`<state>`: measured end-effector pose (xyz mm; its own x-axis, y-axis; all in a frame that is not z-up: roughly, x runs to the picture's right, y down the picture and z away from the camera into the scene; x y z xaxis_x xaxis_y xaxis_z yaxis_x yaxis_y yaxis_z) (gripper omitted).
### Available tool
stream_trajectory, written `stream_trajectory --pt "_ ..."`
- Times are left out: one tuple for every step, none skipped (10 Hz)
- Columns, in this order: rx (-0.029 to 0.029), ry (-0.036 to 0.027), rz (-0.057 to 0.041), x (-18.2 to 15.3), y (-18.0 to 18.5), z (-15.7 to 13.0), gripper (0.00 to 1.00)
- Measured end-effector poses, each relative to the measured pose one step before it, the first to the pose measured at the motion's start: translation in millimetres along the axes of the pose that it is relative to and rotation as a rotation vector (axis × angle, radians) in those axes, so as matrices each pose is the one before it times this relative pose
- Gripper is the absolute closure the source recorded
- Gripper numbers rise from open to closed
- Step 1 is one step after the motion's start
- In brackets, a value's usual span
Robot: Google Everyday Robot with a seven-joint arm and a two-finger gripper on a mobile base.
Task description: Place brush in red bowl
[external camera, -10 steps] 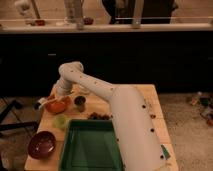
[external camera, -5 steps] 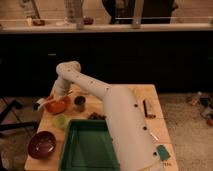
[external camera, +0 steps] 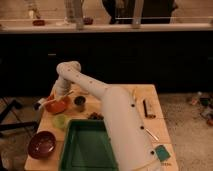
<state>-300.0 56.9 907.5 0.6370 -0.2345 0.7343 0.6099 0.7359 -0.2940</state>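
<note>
One arm reaching over the table's (external camera: pixel 150 95) far-left corner, gripper (external camera: pixel 56 97) above the red bowl (external camera: pixel 58 105).
We see the brush (external camera: pixel 52 101) lying slanted across the red bowl, dark end poking past its left rim; gripper sits right at it, and we cannot tell its state.

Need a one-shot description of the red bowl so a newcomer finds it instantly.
Start at the wooden table and go to its far-left corner, beyond the big green tray. The red bowl sits there, below the end effector, with the brush lying across it. It is bright orange-red and shallow, unlike the dark maroon bowl and the small light-green cup nearer the camera.
</note>
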Motion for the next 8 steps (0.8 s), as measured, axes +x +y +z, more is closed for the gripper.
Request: stream_trajectory --pt "-0.00039 0.00038 0.00007 0.22 0.17 0.15 0.78" --pt "0.0001 -0.00005 -0.00009 -0.05 -0.05 -0.08 0.68" --pt "-0.00069 -0.00019 -0.00013 -0.11 0.2 0.52 0.56" --pt "-0.00143 -0.0003 0.00035 0.23 0.64 0.97 0.45" --pt "0.00021 -0.00011 -0.00001 -0.07 -0.07 -0.12 0.37" --pt "-0.00018 0.0 -0.00009 -0.03 0.04 0.09 0.26" --pt "0.00003 0.00003 0.00003 0.03 0.01 0.03 0.21" --pt "0.00001 -0.00007 -0.00011 -0.07 -0.02 -0.03 0.2"
